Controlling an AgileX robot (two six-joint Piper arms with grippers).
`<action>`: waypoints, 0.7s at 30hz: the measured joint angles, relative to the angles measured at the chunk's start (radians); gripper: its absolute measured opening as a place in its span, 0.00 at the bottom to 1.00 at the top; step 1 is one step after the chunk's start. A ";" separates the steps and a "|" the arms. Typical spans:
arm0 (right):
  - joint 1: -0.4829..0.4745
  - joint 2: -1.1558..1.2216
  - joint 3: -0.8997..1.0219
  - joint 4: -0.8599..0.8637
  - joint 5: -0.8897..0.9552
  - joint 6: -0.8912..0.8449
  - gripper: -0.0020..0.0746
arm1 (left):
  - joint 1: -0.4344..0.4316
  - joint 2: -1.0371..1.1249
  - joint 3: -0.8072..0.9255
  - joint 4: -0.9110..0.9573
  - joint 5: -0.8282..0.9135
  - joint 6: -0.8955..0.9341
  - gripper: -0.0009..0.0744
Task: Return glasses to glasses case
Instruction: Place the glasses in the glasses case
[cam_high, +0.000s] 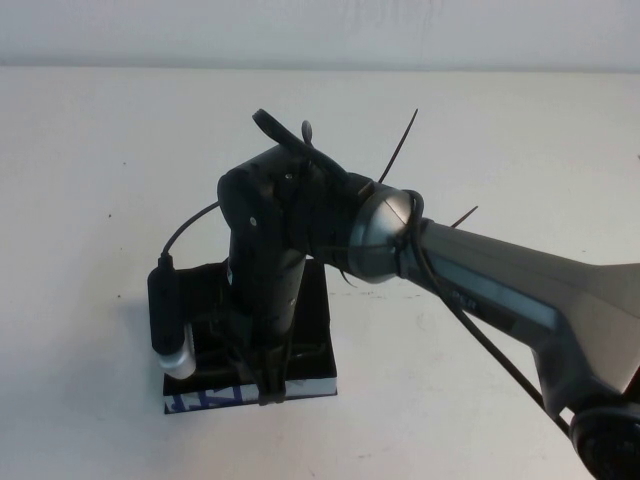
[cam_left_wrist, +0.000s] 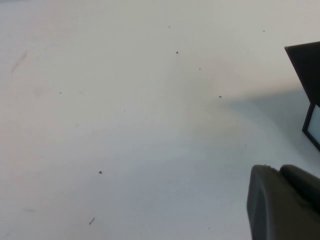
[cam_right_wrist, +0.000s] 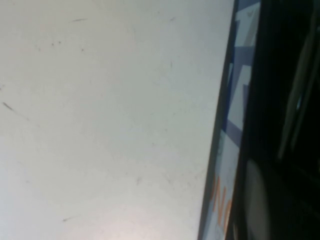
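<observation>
The glasses case (cam_high: 312, 330) is a black box with a white front edge printed in blue (cam_high: 205, 400). It sits on the white table left of centre. My right gripper (cam_high: 265, 385) points straight down into the case at its front edge. The right wrist view shows the printed edge (cam_right_wrist: 235, 115) and the dark inside of the case. The glasses are hidden under the gripper and I cannot make them out. My left gripper (cam_left_wrist: 287, 200) is out of the high view. It hovers low over bare table, shut and empty, with a corner of the case (cam_left_wrist: 306, 65) off to one side.
The right arm (cam_high: 500, 290) crosses the table from the right with loose black cables and zip ties. A black cylinder with a white tip (cam_high: 170, 320) hangs beside the case on its left. White tabletop (cam_high: 480, 130) lies all round the case.
</observation>
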 joint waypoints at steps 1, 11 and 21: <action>0.000 0.002 0.000 0.000 0.000 0.000 0.03 | 0.000 0.000 0.000 0.000 0.000 0.000 0.01; 0.000 0.006 0.000 0.000 0.000 0.000 0.05 | 0.000 0.000 0.000 0.000 0.000 0.000 0.01; 0.000 0.006 -0.023 -0.021 0.000 0.025 0.26 | 0.000 0.000 0.000 0.000 0.000 0.000 0.01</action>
